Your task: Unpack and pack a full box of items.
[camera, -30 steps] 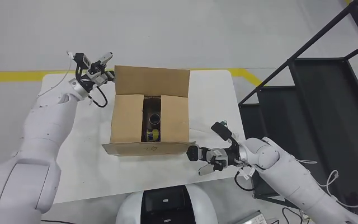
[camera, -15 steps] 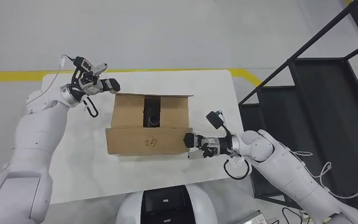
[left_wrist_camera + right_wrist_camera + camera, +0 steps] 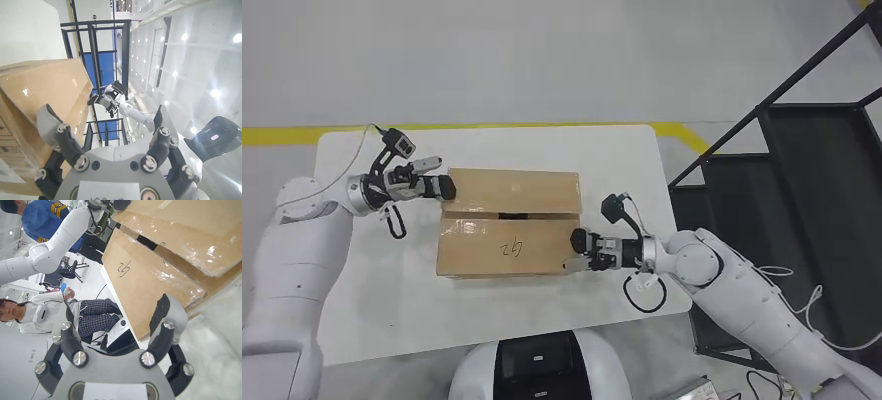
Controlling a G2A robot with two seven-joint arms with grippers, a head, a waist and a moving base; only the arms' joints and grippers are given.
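Midway across the counter (image 3: pixel 617 160) the box (image 3: pixel 504 245) sits with its flaps folded down (a dark gap shows at the seam). Left jaws and right jaws, both released, sit at opposite corners. Uneven pushing could skid the box or let a flap spring up.

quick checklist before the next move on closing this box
1. Both long flaps folded down: ok. The far flap and near flap lie across the top of the box.
2. Seam shut: not ok. A dark gap shows between the flaps at the middle.
3. Left gripper free: ok. It is open, at the far flap's end, holding nothing.
4. Right gripper free: ok. It is open, at the near flap's end.
5. Box fully on the table: ok.
6. Nothing pushing up under the flaps: cannot tell, the inside is hidden.
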